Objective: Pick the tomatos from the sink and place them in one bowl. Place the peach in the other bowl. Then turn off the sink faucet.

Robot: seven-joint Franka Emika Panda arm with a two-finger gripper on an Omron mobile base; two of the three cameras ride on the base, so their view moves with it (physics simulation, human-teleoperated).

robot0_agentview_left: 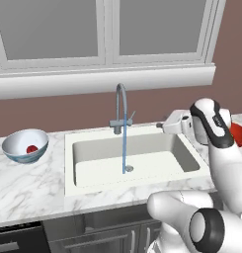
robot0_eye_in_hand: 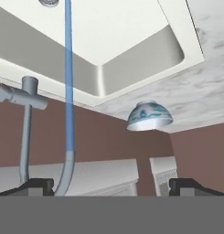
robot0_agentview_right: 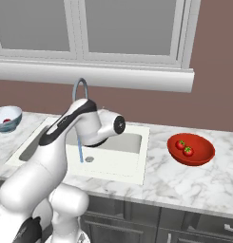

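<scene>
Gripper (robot0_eye_in_hand: 111, 185) jaws wide apart, holding nothing; it hangs above the right end of the sink (robot0_agentview_left: 93, 170), turned toward the faucet (robot0_agentview_left: 121, 111) just left of it; water runs to the drain; two tomatoes (robot0_agentview_right: 184, 147) lie in the red bowl (robot0_agentview_right: 202, 155) far right; peach (robot0_agentview_left: 31, 148) lies in the white bowl (robot0_agentview_left: 14, 143) far left.

Both base views look forward and down from behind the arm, left and right, sharing the sink (robot0_agentview_left: 132, 163) and faucet (robot0_agentview_left: 121, 106). The hand view, rolled upside down, faces the faucet closely.
</scene>
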